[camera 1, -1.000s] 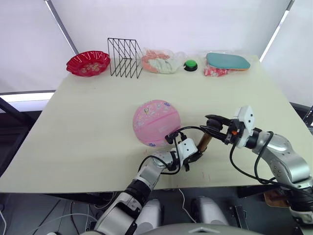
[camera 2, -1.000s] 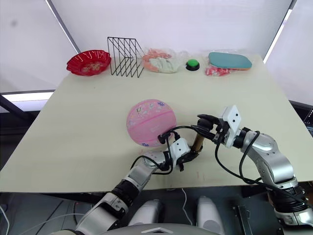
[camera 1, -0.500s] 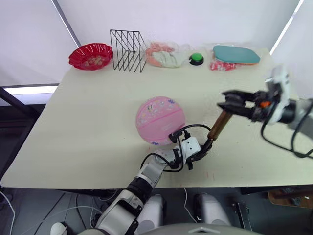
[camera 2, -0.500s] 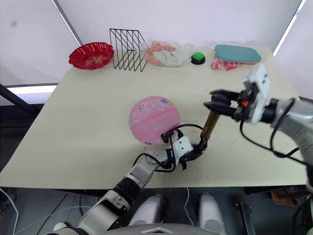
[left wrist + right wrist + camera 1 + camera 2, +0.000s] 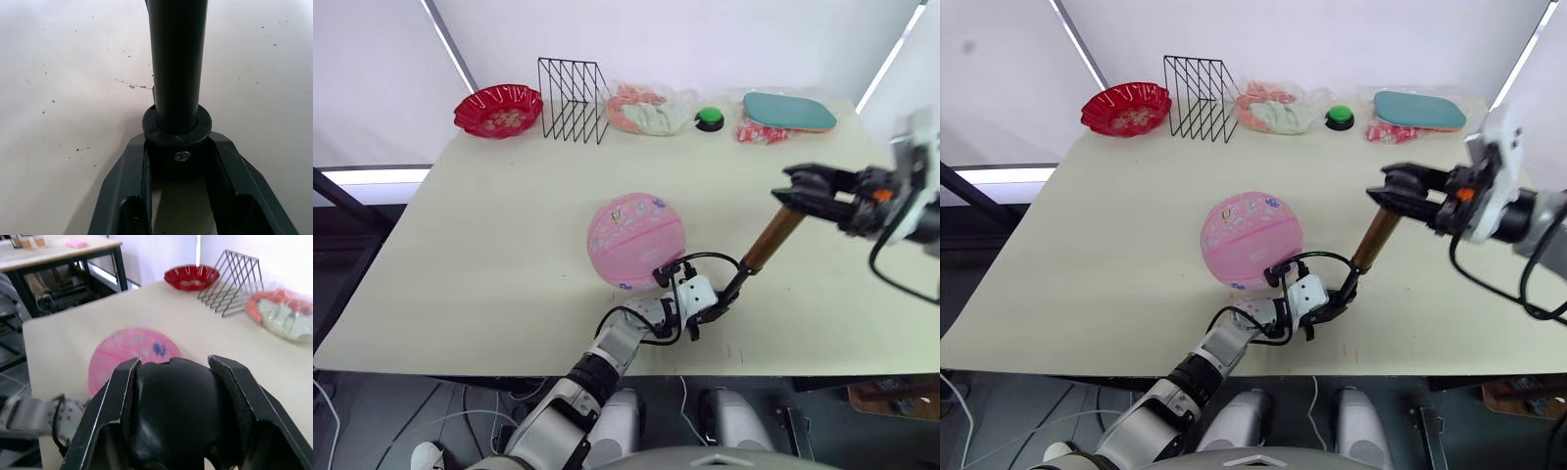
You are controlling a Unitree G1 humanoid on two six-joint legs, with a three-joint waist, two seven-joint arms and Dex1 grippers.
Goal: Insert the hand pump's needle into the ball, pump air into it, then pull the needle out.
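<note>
While the left gripper (image 5: 178, 161) clamped the pump's (image 5: 767, 245) black base between its jaws, the right gripper's (image 5: 173, 396) jaws enclosed the handle (image 5: 171, 416), ball (image 5: 635, 241) beside.

Ball (image 5: 635, 241): pink, round, resting on the table.
Hand pump (image 5: 756, 256): gold cylinder, tilted, hose (image 5: 710, 258) curving to the ball.

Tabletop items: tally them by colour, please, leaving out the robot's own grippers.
Pink: 1, the pink rubber ball
Gold: 1, the gold metal hand pump
Red: 2, the red scalloped bowl and the red-and-white packet
Black: 1, the black wire rack
Green: 1, the green round button
Teal: 1, the flat teal pad
Mixed: 1, the clear bag of orange and pale items
Total: 8
</note>
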